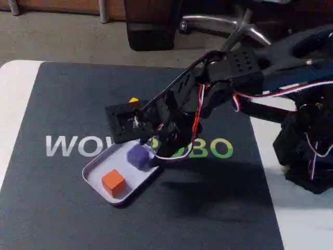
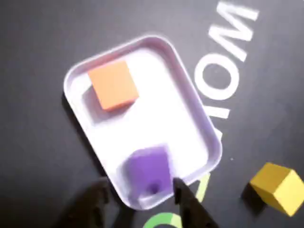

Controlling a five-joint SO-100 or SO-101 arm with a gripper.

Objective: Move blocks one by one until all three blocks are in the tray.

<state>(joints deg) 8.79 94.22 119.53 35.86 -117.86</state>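
The pale tray (image 1: 92, 173) lies on the dark mat and holds two blocks. The orange block (image 1: 113, 182) sits at its near end, the purple block (image 1: 138, 155) at its far end. In the wrist view the orange block (image 2: 113, 84) is at the tray's (image 2: 161, 114) upper left and the purple block (image 2: 148, 171) at its bottom edge. My gripper (image 2: 140, 190) hangs open just over the purple block, a dark finger on either side with gaps to it. In the fixed view the gripper (image 1: 150, 147) is above the tray's far end. The yellow block (image 1: 134, 100) (image 2: 278, 186) rests on the mat outside the tray.
The dark mat (image 1: 62, 213) carries large white and green lettering (image 1: 67, 146) and covers a white table (image 1: 15, 99). The arm's base (image 1: 307, 151) stands at the right. A chair base and furniture legs are on the floor behind.
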